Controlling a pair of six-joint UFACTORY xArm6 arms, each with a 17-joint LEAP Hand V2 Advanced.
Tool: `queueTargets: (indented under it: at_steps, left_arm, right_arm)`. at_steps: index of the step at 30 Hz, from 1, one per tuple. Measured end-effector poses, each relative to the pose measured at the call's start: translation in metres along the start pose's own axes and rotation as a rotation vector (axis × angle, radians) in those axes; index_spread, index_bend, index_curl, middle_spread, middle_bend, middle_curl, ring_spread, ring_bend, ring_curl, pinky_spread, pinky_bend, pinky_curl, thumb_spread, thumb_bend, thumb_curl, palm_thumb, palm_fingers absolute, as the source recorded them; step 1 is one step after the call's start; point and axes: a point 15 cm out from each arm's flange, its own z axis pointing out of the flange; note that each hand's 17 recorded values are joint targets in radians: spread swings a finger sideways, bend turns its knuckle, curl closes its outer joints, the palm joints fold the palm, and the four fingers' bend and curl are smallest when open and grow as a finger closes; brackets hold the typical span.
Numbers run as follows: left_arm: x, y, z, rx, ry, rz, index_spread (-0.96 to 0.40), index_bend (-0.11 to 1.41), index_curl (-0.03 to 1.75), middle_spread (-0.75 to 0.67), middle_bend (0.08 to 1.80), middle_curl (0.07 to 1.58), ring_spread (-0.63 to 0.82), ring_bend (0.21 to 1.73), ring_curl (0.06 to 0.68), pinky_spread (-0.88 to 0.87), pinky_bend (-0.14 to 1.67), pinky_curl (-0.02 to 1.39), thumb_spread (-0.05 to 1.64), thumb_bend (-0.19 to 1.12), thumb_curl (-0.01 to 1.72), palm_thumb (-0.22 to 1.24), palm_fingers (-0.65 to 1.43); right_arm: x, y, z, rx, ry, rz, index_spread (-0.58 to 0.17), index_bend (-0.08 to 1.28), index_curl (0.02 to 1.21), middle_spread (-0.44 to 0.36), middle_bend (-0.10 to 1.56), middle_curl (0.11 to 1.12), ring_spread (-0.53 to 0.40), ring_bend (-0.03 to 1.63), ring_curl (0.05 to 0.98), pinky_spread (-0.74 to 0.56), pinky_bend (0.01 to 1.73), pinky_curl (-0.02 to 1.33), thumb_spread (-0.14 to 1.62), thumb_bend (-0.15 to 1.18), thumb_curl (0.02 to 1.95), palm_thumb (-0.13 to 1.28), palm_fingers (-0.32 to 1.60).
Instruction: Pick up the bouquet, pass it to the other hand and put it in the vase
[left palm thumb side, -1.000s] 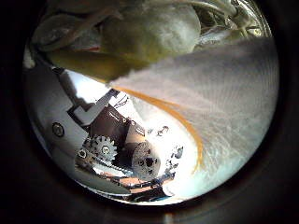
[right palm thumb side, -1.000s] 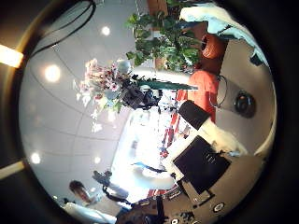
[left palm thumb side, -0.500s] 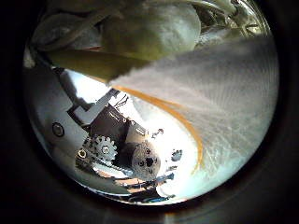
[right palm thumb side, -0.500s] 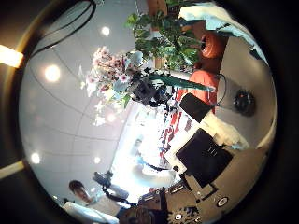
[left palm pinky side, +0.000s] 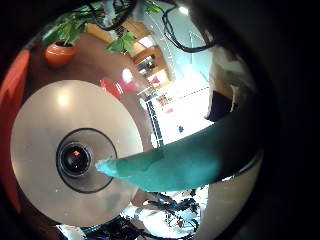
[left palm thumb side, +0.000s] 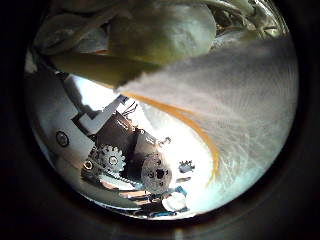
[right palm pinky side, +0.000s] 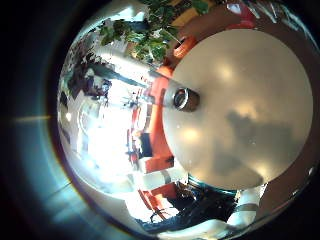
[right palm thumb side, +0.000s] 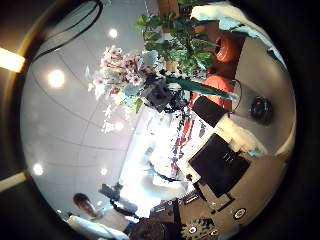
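Holding bouquet aloft, left hand.

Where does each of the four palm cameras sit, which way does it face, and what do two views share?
Left little finger side: on the left palm, looking down past the bouquet at the table and vase.
Left thumb side: same palm, close against the bouquet's wrapping; the left hand shows its geared parts.
Right little finger side: right palm, looking down at table and vase.
Right thumb side: facing the ceiling and the bouquet's flowers; right hand shows.
Shared: both little finger views show the vase.
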Motion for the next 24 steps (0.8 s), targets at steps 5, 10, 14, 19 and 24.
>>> queueTargets:
  at_steps: [5, 10, 14, 19, 24]
  left_arm:
    - [-0.013, 0.013, 0.011, -0.068, 0.024, -0.002, -0.61, 0.42, 1.19, -0.33, 0.97, 0.91, -0.21, 1.18, 0.558, -0.42, 0.43, 1.16, 0.95, -0.17, 0.61, 0.37, -0.31]
    - [-0.027, 0.048, 0.013, -0.236, 0.071, -0.045, -0.30, 0.04, 0.93, 0.25, 0.36, 0.60, 0.32, 0.81, 0.293, 0.07, 0.21, 0.99, 0.86, -0.09, 0.47, 0.06, -0.47]
    - [-0.052, 0.041, -0.019, -0.154, 0.036, -0.070, -0.14, 0.02, 0.73, 0.47, 0.24, 0.48, 0.51, 0.69, 0.226, 0.39, 0.14, 0.82, 0.83, -0.05, 0.43, 0.01, -0.36]
    - [-0.082, 0.050, -0.053, -0.101, -0.044, -0.125, -0.04, 0.05, 0.53, 0.57, 0.18, 0.41, 0.62, 0.61, 0.191, 0.60, 0.14, 0.64, 0.81, -0.04, 0.39, -0.01, -0.30]
    - [-0.085, 0.056, -0.088, -0.023, -0.077, -0.140, -0.01, 0.07, 0.42, 0.60, 0.17, 0.37, 0.65, 0.56, 0.177, 0.66, 0.15, 0.54, 0.80, -0.04, 0.38, 0.00, -0.26]
  right_arm:
    - [0.001, 0.002, 0.000, -0.005, 0.001, 0.000, -0.413, 0.49, 0.55, -0.233, 0.65, 0.50, -0.263, 1.00, 0.394, 0.19, 0.64, 0.41, 0.90, -0.02, 0.63, 0.86, 0.49]
    - [0.000, 0.002, 0.000, -0.008, 0.003, -0.006, -0.414, 0.48, 0.55, -0.233, 0.66, 0.50, -0.264, 0.99, 0.388, 0.20, 0.63, 0.39, 0.90, -0.02, 0.63, 0.86, 0.51]
    - [0.001, 0.002, 0.001, -0.010, -0.001, -0.007, -0.419, 0.50, 0.55, -0.226, 0.66, 0.50, -0.272, 0.99, 0.387, 0.20, 0.62, 0.37, 0.90, -0.02, 0.63, 0.86, 0.53]
    - [0.002, 0.003, 0.001, -0.015, -0.004, -0.016, -0.422, 0.50, 0.56, -0.223, 0.66, 0.51, -0.275, 0.99, 0.385, 0.20, 0.61, 0.35, 0.90, -0.02, 0.63, 0.86, 0.55]
    - [0.010, 0.000, 0.001, -0.019, -0.015, -0.027, -0.427, 0.51, 0.56, -0.224, 0.67, 0.51, -0.288, 0.99, 0.384, 0.19, 0.61, 0.33, 0.90, -0.02, 0.63, 0.86, 0.57]
